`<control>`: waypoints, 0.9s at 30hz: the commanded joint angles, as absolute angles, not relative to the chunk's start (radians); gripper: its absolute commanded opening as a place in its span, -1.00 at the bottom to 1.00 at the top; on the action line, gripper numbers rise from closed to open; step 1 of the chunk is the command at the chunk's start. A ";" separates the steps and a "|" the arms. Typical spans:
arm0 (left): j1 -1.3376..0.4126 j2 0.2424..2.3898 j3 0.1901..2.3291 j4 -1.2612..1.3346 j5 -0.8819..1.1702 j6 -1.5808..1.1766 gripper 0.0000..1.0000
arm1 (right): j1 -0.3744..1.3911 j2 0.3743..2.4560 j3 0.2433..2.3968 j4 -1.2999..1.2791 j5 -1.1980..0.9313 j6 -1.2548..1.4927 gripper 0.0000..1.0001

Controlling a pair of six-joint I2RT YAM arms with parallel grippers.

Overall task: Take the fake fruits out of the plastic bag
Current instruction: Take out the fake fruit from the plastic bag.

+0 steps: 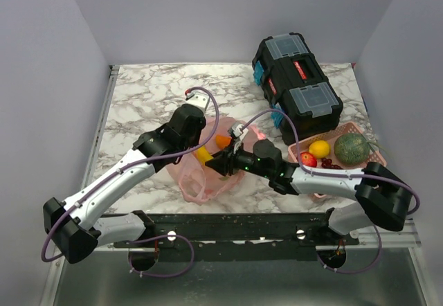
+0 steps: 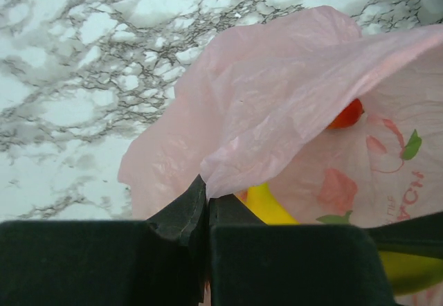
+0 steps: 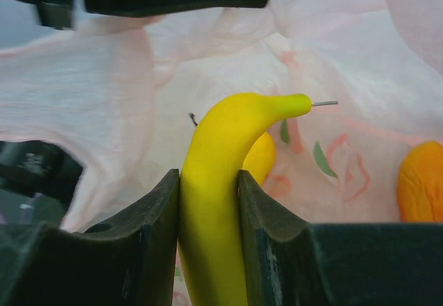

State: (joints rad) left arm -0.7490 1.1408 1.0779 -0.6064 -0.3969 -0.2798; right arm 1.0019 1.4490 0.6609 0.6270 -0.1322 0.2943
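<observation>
The pink plastic bag (image 1: 208,178) lies near the table's front middle, its mouth held up. My left gripper (image 2: 207,205) is shut on the bag's upper edge (image 2: 277,105). My right gripper (image 3: 210,181) reaches into the bag and is shut on the yellow banana (image 3: 221,181), which also shows in the top view (image 1: 203,156) and the left wrist view (image 2: 266,205). An orange fruit (image 3: 420,181) lies inside the bag to the right; it shows in the top view (image 1: 222,140) and the left wrist view (image 2: 346,114). A yellow round fruit (image 3: 261,157) sits behind the banana.
A pink basket (image 1: 374,155) at the right holds a green melon (image 1: 351,148), a yellow round fruit (image 1: 319,148), a red apple (image 1: 308,159) and dark grapes (image 1: 331,163). A black toolbox (image 1: 296,84) stands at the back right.
</observation>
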 commanded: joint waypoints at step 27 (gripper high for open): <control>-0.656 1.074 0.993 -0.500 -0.600 -0.128 -1.00 | 1.003 0.797 0.624 0.359 0.027 0.401 -0.99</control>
